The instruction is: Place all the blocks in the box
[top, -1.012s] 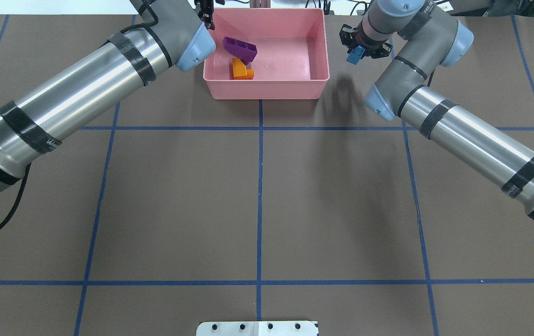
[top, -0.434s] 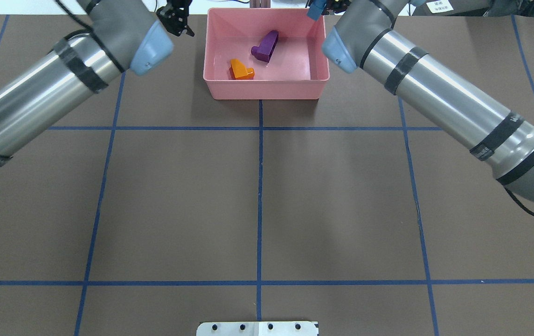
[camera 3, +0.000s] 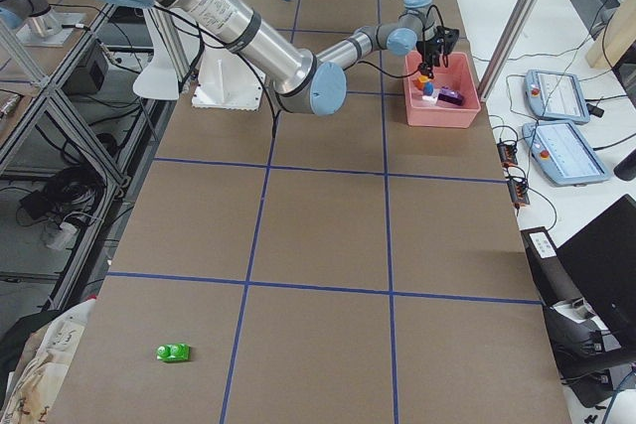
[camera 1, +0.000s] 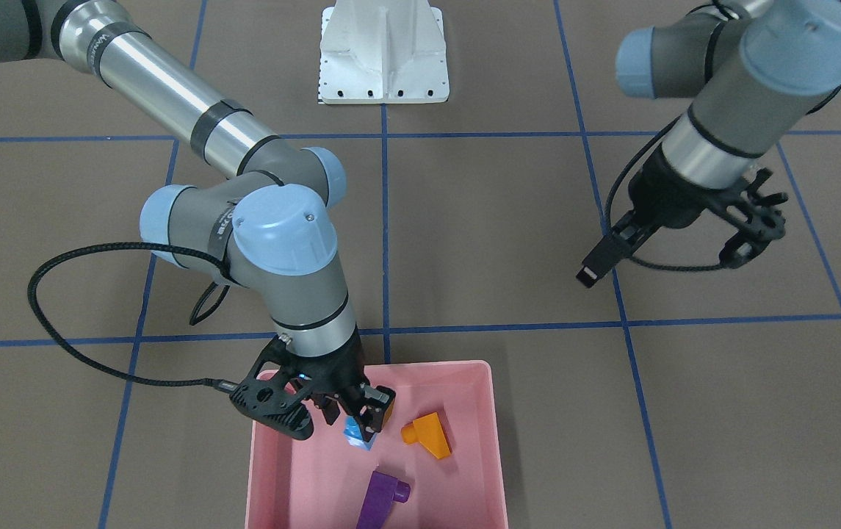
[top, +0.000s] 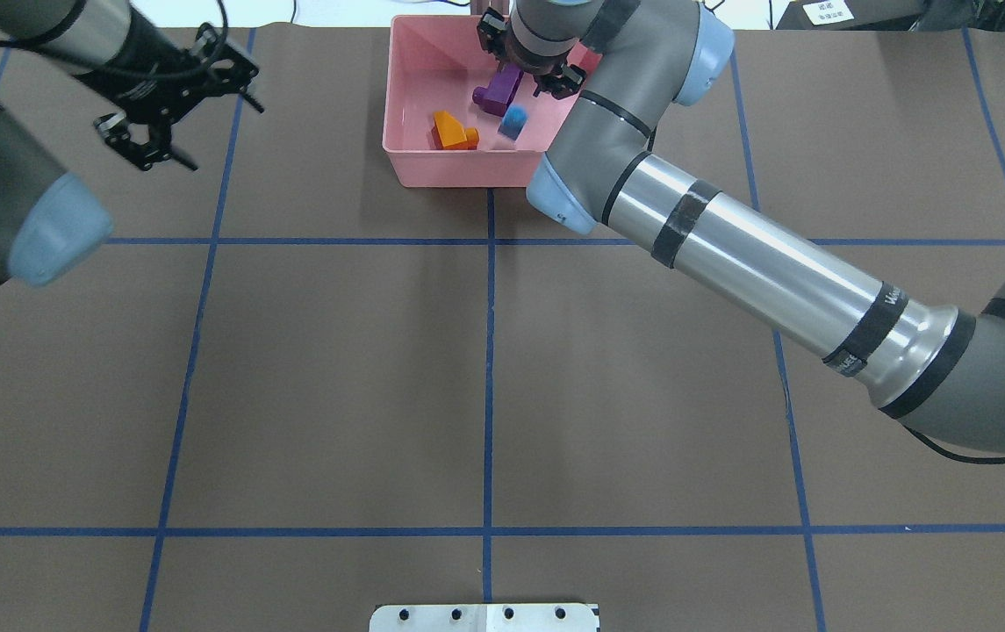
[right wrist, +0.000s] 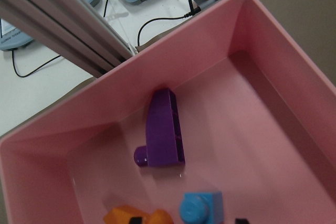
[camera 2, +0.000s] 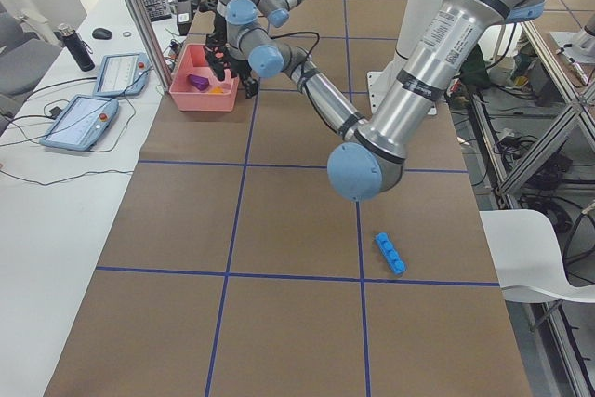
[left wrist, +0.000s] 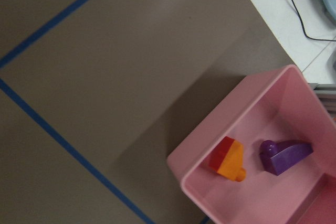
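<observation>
Small blue cube [camera 1: 356, 434] lies between the right end effector's [camera 1: 354, 422] parted jaws (touching neither) inside the pink box [camera 1: 466, 479]; left end effector [camera 1: 762, 228] spread wide, empty.

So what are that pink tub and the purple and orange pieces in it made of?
The pink tub looks like moulded plastic: smooth, slightly glossy walls, rounded corners. The purple piece and the orange piece also seem hard plastic: solid even colour, crisp moulded studs, a faint sheen.
</observation>
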Controlling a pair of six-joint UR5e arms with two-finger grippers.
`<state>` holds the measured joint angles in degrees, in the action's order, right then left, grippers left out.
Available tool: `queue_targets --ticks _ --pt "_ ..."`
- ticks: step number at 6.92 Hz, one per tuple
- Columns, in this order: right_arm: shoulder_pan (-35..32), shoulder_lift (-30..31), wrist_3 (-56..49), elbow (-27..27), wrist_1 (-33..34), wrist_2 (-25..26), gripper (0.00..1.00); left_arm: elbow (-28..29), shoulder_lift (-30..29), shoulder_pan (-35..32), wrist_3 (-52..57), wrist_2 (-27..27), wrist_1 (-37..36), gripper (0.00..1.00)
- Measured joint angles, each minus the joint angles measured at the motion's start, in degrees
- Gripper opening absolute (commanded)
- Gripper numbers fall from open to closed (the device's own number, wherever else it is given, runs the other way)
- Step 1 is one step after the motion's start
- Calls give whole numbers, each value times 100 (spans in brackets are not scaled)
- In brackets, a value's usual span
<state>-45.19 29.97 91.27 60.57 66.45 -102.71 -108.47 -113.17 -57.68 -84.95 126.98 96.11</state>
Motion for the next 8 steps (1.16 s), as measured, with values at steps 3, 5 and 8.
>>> queue_targets --ticks 3,5,8 --pt "44 1359 -140 2941 1724 -563 100 -1571 2483 -6 2960 -38 196 100" --pt "-225 2951 -810 4597 2013 -1014 100 -1530 4190 -22 5112 -50 1584 100" --pt "-824 4956 -2235 5844 2044 -1611 100 -851 5872 48 6989 -51 3685 99"
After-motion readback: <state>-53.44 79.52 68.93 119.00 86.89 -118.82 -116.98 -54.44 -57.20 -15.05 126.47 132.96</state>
